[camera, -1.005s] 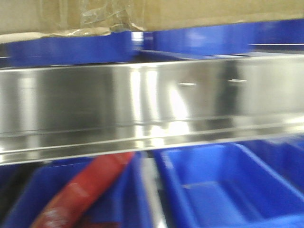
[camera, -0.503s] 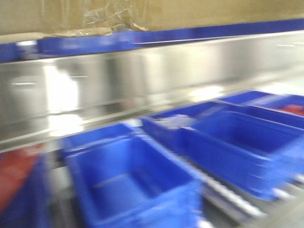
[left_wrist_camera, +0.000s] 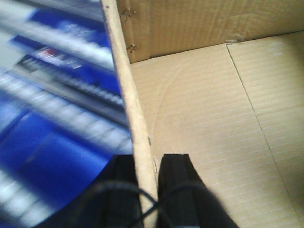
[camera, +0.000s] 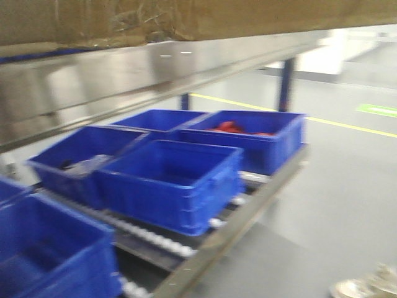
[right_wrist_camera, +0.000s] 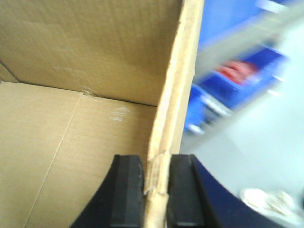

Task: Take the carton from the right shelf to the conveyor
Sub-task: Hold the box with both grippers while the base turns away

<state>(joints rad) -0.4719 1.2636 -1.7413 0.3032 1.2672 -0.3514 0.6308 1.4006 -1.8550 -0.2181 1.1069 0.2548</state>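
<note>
Cardboard fills the top of the front view: the carton [camera: 186, 18] runs across the whole width as a brown band, with crinkled clear tape [camera: 139, 15] along its lower edge. Just below it slants the shiny steel front rail of the shelf [camera: 93, 87]. The blur hides whether the carton rests on that rail or hangs just above it.

On the lower level, blue bins [camera: 167, 180] sit close together on pale rollers [camera: 155, 239]. The far bin holds something red [camera: 232, 128]. Beyond the shelf lies a grey floor [camera: 335, 186] crossed by a yellow line [camera: 347, 124].

The left gripper [left_wrist_camera: 145, 164] is clenched on one side wall of the carton. One black finger [left_wrist_camera: 175, 180] is inside the open box and the other outside, with the wall's top edge running up between them. The bare cardboard bottom shows to the right of it.

The right gripper [right_wrist_camera: 156, 166] pinches the opposite wall in the same way, with one finger [right_wrist_camera: 128, 190] on the inner face and its partner on the outer. The cardboard edge is crushed and frayed where the pads meet it.
</note>
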